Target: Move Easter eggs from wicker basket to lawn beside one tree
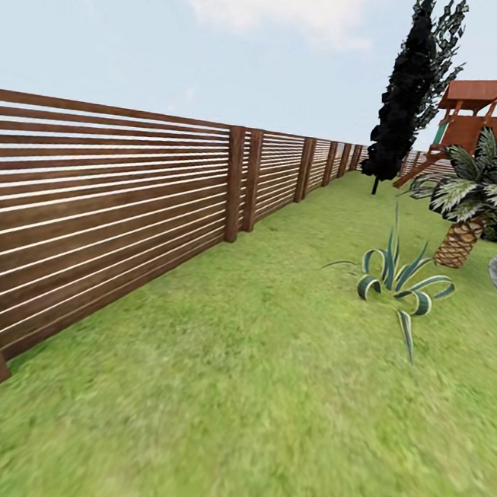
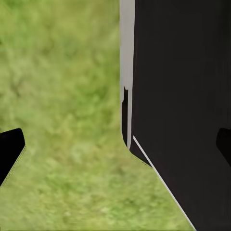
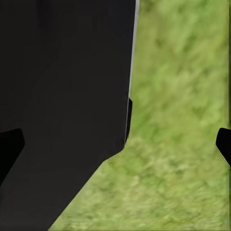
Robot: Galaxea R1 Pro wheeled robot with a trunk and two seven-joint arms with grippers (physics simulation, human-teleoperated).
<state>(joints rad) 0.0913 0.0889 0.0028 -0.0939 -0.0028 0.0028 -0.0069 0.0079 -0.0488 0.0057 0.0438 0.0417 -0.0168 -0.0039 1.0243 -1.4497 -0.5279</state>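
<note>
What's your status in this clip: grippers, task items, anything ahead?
Both grippers open, empty, fingers wide apart over lawn. In transit along fence. Ahead: agave, small palm, cypress.

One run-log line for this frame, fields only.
phase: in transit | head view: lawn, slatted fence, cypress, palm | left gripper: open, empty | right gripper: open, empty

The play structure [image 1: 488, 113] and palm [image 1: 479, 200] are cut off by the head view's right edge.
</note>
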